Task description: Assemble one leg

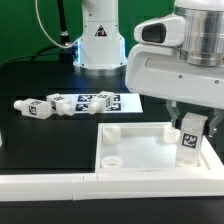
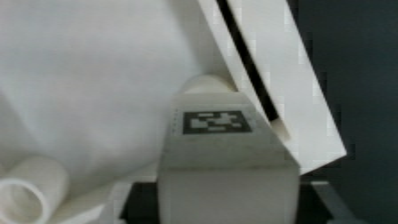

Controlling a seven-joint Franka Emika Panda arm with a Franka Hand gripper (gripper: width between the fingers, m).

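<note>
A white leg (image 1: 191, 141) with a black-and-white tag stands upright at the near right corner of the large white square panel (image 1: 145, 148), as the exterior view shows it. My gripper (image 1: 190, 128) is shut on this leg from above. In the wrist view the leg (image 2: 217, 150) fills the middle, with a dark finger (image 2: 150, 198) on each side pressing it and my gripper (image 2: 222, 205) closed round it. The panel (image 2: 80, 90) lies behind it, with a round corner hole (image 2: 25, 196). Three more legs (image 1: 34, 107) (image 1: 59, 103) lie loose at the exterior view's left.
The marker board (image 1: 105, 102) lies behind the panel, next to the loose legs. A long white rail (image 1: 60, 186) runs along the front of the table. The robot's base (image 1: 97, 35) stands at the back. Raised round bosses (image 1: 112, 130) sit on the panel's left corners.
</note>
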